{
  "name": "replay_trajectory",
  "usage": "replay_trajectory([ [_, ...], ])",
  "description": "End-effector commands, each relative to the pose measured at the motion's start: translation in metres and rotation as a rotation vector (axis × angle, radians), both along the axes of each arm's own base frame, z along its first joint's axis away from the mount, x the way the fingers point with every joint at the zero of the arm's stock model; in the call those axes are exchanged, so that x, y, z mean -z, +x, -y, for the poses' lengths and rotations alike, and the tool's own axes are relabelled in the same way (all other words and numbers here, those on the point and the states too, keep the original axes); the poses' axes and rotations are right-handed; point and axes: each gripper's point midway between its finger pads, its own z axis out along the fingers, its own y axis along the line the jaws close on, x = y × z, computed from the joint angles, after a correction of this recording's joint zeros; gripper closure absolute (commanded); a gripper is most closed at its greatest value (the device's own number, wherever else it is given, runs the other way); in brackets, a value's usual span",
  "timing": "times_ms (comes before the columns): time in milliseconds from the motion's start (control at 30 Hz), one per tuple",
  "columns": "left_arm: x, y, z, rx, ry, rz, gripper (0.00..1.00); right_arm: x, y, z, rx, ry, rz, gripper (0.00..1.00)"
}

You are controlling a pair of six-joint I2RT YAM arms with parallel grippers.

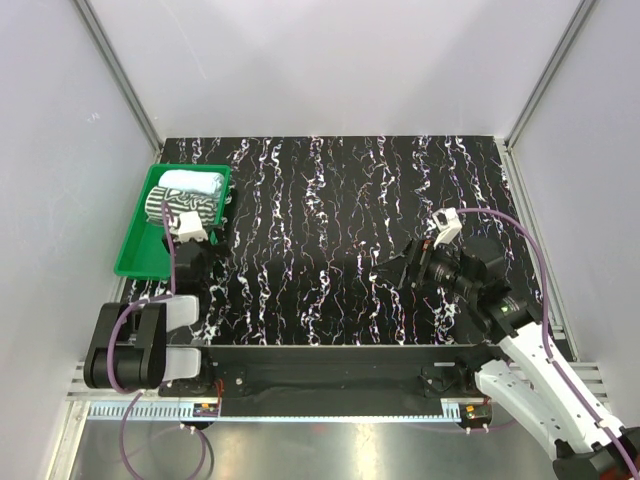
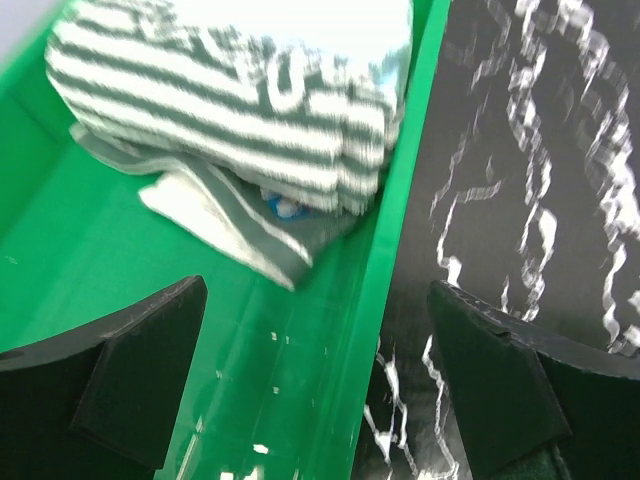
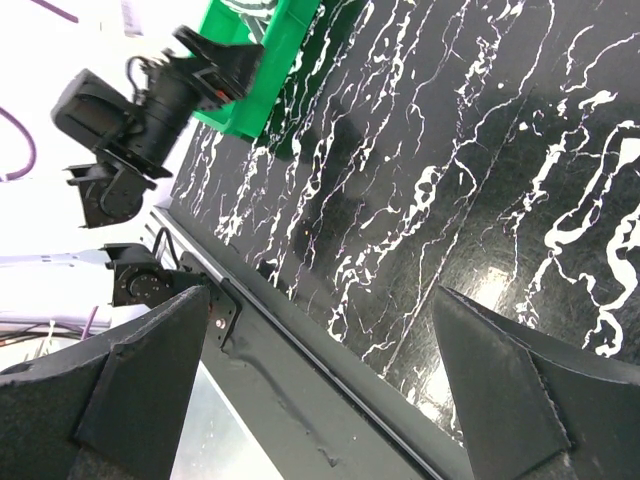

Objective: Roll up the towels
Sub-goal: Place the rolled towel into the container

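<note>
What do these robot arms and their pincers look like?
The left arm and right arm are black-and-white jointed links trailing purple cables. The left gripper and right gripper each have two flat, black, wedge-shaped fingers.

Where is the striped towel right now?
Seen from above, the striped towel lies in the green tray at the table's left edge, with the light blue towel at the tray's far end.

The left arm (image 1: 130,350) is black with white panels; the right arm (image 1: 540,375) wears white shells over black joints. Purple cables (image 1: 538,258) trail along both. The fingers (image 2: 140,370) are matte black wedges.
</note>
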Motion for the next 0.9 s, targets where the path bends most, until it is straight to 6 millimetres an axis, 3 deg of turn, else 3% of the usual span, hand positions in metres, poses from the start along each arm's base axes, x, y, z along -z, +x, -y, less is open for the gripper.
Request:
replay_trajectory([
  [0, -0.03, 0.013, -0.002, 0.013, 0.034, 0.127, 0.01, -0.037, 0.002, -0.003, -0.004, 0.042, 0.104, 0.0],
  [300, -0.032, 0.014, -0.001, 0.016, 0.037, 0.136, 0.01, -0.042, 0.001, -0.002, 0.009, 0.065, 0.097, 0.0],
  [533, -0.032, 0.014, -0.001, 0.016, 0.035, 0.133, 0.01, -0.041, 0.014, 0.014, 0.137, 0.04, 0.114, 0.0],
  [867, -0.032, 0.014, -0.001, 0.016, 0.035, 0.135, 0.01, -0.05, 0.017, 0.015, 0.136, -0.003, 0.077, 0.0],
])
